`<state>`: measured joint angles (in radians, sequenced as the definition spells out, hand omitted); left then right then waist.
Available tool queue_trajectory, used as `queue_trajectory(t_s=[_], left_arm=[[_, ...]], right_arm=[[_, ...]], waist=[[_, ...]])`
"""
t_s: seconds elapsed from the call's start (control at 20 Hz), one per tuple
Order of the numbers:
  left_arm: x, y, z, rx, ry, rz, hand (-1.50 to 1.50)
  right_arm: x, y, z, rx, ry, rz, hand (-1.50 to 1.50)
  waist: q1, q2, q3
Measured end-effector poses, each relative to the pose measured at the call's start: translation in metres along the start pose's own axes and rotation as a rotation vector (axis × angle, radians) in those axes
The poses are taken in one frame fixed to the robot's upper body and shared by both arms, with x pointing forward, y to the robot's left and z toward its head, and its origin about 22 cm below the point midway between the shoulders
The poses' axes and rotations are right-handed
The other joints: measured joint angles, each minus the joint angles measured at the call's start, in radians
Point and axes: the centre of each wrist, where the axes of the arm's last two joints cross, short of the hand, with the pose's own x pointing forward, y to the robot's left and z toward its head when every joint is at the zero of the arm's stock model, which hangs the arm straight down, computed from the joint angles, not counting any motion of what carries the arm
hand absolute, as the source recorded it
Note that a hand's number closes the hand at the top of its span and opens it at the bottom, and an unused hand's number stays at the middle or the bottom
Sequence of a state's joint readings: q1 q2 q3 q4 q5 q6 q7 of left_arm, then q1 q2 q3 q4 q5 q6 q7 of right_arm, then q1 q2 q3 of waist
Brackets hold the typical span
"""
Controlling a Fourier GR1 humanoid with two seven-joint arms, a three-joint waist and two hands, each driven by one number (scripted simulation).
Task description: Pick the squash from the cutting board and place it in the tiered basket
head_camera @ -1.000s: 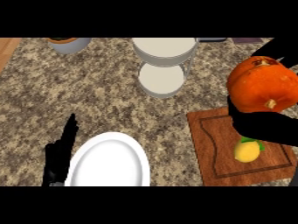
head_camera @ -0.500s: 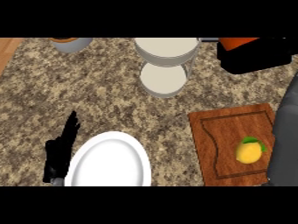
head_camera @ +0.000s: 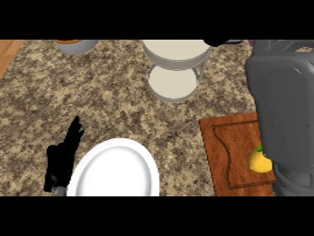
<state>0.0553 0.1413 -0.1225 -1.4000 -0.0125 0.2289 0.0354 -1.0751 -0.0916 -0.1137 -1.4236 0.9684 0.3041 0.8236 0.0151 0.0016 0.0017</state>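
R hand (head_camera: pixel 222 42) peeks at top edge, just right of tiered basket (head_camera: pixel 176 57); grip can't tell, squash unseen. L hand (head_camera: pixel 62 159) flat, lower left.

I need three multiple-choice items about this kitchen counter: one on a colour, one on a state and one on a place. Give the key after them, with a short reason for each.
1. What colour is the plate?
A) blue
B) white
C) red

2. How is the left hand?
A) open, fingers straight, beside the plate
B) curled round the plate's rim
C) shut, holding nothing

3. Where does the yellow fruit lie?
A) on the plate
B) in the left hand
C) on the cutting board

Key:
1 B, the plate is plain white.
2 A, the fingers are straight and lie along the plate's left side.
3 C, the fruit sits on the brown wood, partly behind the grey forearm.
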Motion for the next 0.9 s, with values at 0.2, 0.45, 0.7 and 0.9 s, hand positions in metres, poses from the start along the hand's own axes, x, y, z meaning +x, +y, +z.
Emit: queue_trajectory(t_s=[0.2,0.45,0.7,0.9], left_arm=[[-0.001,-0.005,0.000,-0.004,-0.009,0.002,0.00],[-0.002,0.001,0.005,-0.007,-0.016,-0.003,0.00],[0.003,-0.002,0.004,-0.010,-0.008,-0.002,0.00],[0.001,-0.003,0.002,-0.010,-0.005,-0.007,0.00]], right_arm=[[0.007,0.024,-0.017,0.033,-0.003,0.021,1.50],[0.001,0.064,-0.032,0.042,0.029,0.055,1.50],[-0.012,0.089,-0.049,0.052,0.066,0.029,1.50],[-0.018,0.105,-0.052,0.080,0.106,-0.112,-1.50]], waist=[[0.003,0.000,0.001],[0.006,0.002,0.000],[0.009,0.004,-0.001],[0.010,0.003,-0.001]])
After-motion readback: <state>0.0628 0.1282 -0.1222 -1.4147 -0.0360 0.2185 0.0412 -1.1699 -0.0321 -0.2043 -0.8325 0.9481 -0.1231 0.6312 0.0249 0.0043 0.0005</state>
